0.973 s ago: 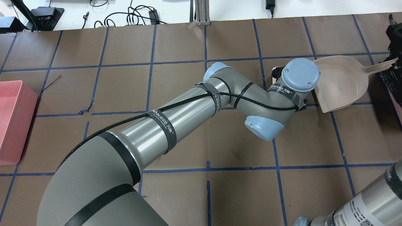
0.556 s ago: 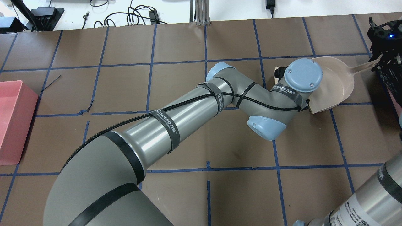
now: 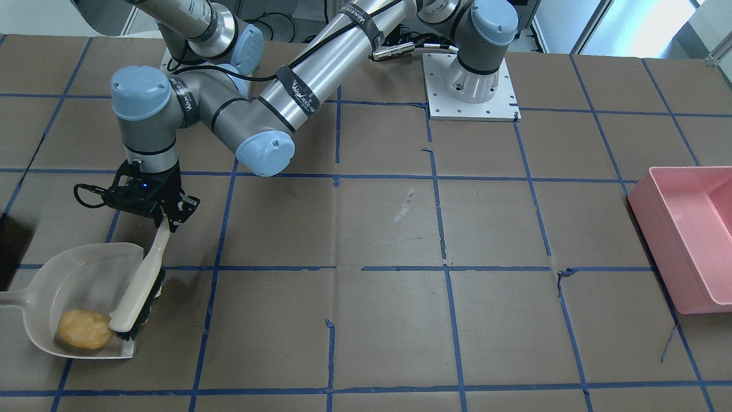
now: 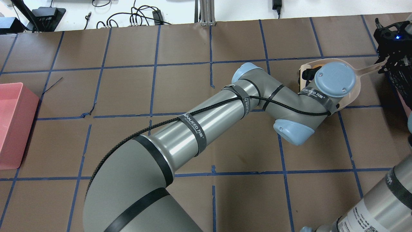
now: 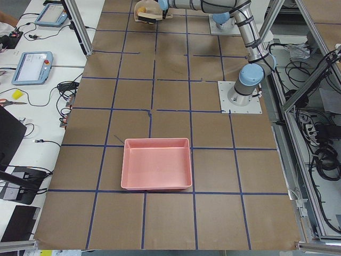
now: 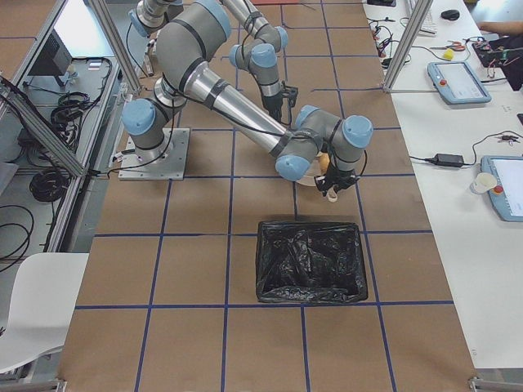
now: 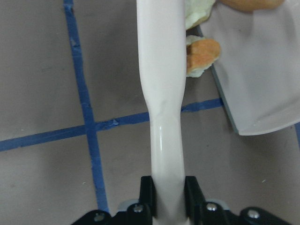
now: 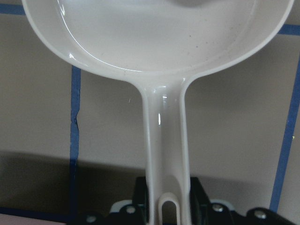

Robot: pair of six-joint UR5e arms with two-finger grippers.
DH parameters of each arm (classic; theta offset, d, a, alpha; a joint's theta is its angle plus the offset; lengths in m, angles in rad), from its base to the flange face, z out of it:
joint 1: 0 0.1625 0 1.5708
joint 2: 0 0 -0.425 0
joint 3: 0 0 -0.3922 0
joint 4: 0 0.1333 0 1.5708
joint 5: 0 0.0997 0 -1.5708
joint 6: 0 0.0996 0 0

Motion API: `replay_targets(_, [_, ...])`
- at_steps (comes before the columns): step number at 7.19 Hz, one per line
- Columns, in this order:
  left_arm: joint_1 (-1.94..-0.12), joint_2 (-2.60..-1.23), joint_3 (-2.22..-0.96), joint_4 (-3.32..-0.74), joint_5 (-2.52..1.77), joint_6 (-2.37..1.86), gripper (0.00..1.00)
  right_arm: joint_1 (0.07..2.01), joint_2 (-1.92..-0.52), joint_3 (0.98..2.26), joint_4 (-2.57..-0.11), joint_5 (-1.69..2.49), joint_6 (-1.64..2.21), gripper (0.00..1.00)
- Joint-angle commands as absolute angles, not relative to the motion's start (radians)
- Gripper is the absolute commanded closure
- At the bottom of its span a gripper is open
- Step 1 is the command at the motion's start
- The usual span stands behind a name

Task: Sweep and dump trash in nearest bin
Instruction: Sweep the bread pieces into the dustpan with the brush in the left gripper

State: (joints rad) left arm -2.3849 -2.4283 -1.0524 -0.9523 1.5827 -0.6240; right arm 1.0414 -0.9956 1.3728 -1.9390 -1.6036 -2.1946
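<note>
From the front: brown-papered table [image 3: 389,337] gridded with blue tape; pink bin [image 3: 666,252] at one end; left gripper [image 3: 164,222] clamped on brush [image 3: 137,294]; roll [image 3: 84,329] inside dustpan [image 3: 68,269]. From the right end: black-lined bin [image 6: 270,273] near the dustpan, desks beyond. On the left wrist: chunks [image 7: 202,54] at the dustpan's lip beside the brush, hidden overhead. On the right wrist: right gripper [image 8: 166,199] closed around the dustpan's handle.

The worktop [image 3: 389,229] is covered in brown paper gridded with blue tape, and a white base plate [image 3: 503,109] is bolted near its robot-side edge. A pink bin [image 3: 657,252] sits toward its left end and a black-bagged bin [image 6: 270,261] toward its right end. Near the black-bagged bin rests a pale dustpan [image 3: 74,274], with a yellow-orange chunk [image 7: 201,54] on the paper at its lip.
</note>
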Motion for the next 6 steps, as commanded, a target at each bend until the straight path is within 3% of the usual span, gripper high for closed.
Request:
replay_targets(1, [-2.398, -2.491, -0.874, -1.04, 1.583, -0.655, 1.0, 1.051, -0.996, 1.374, -1.93, -1.603, -2.191, 1.0])
replay_targets(3, [-2.404, -2.502, -0.798, -1.054, 1.582, -0.687, 1.0, 1.051, -0.997, 1.374, -1.927, -1.603, -2.184, 1.0])
replay_targets(6, [-2.433, -2.435, -0.799, -1.147, 1.583, -0.671, 1.0, 1.054, -0.996, 1.376, -1.924, -1.6, -2.183, 1.0])
